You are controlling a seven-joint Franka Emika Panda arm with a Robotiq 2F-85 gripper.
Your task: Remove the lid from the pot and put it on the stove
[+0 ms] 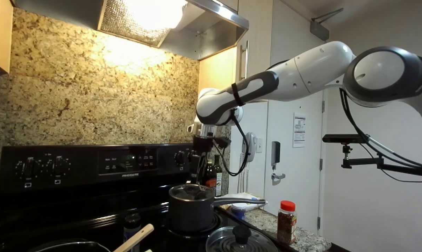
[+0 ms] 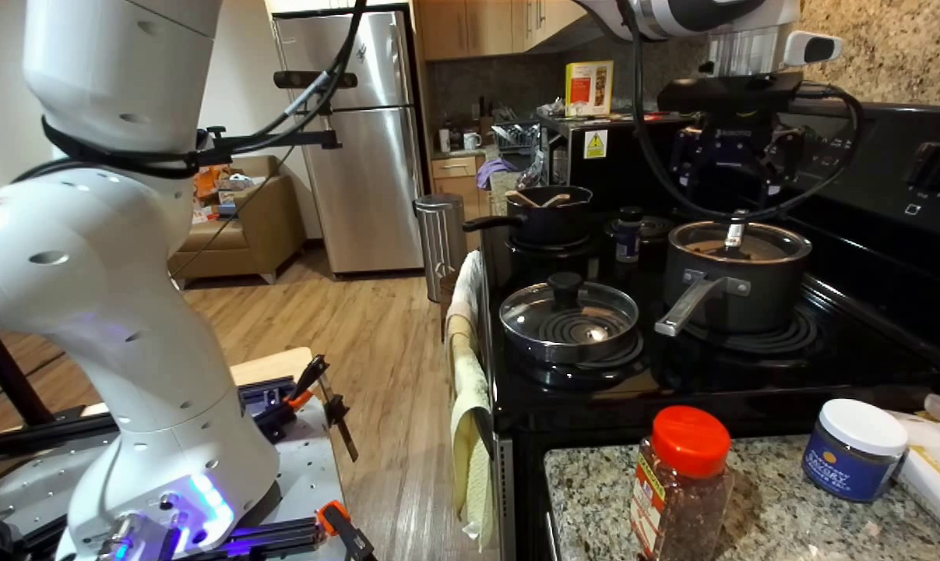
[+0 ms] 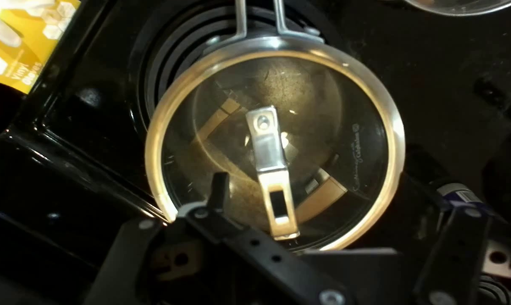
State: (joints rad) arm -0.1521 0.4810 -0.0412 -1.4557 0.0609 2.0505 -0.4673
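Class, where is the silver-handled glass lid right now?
In an exterior view, the lid sits at the right, on the grey pot, below the gripper.

Over there the glass lid [image 3: 269,148], metal-rimmed and silver-handled, sits level on the straight-sided grey pot [image 2: 758,292], the pot itself standing upright toward the back of the glossy black stove [image 2: 719,382].
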